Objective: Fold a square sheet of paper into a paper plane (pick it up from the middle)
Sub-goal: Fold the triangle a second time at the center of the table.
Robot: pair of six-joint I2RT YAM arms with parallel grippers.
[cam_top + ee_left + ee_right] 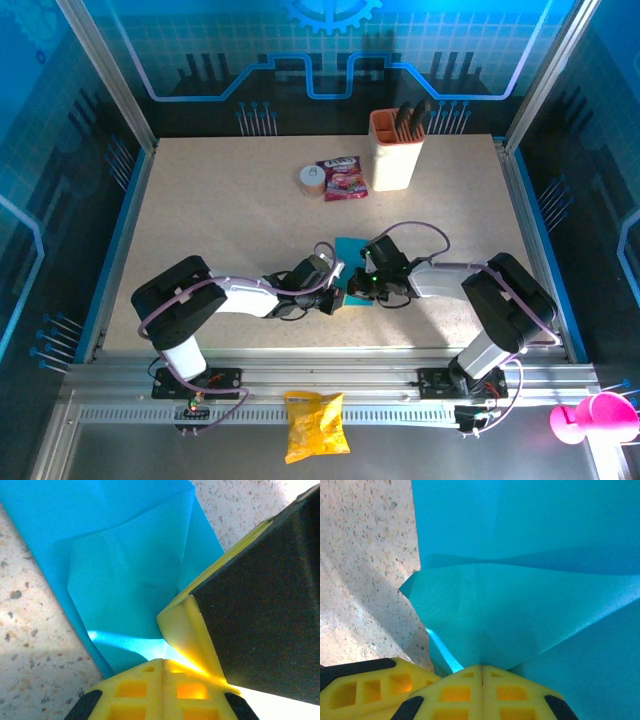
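Note:
The square sheet of paper (351,248) lies in the middle of the table, bright cyan and partly folded, with creases (125,555). Both grippers meet over its near part. My left gripper (339,297) (163,661) is shut, its tips pinching the sheet's near edge. My right gripper (361,286) (482,667) is shut on a raised flap of the sheet (520,605) that runs into its closed tips. The right gripper's yellow finger (185,630) stands close beside the left tips. The paper under both grippers is hidden.
A beige holder cup (396,150) with dark tools stands at the back. Beside it lie a pink-red snack packet (341,178) and a small round object (312,179). A yellow snack bag (315,425) rests on the front rail, a pink cup (595,418) at the far right.

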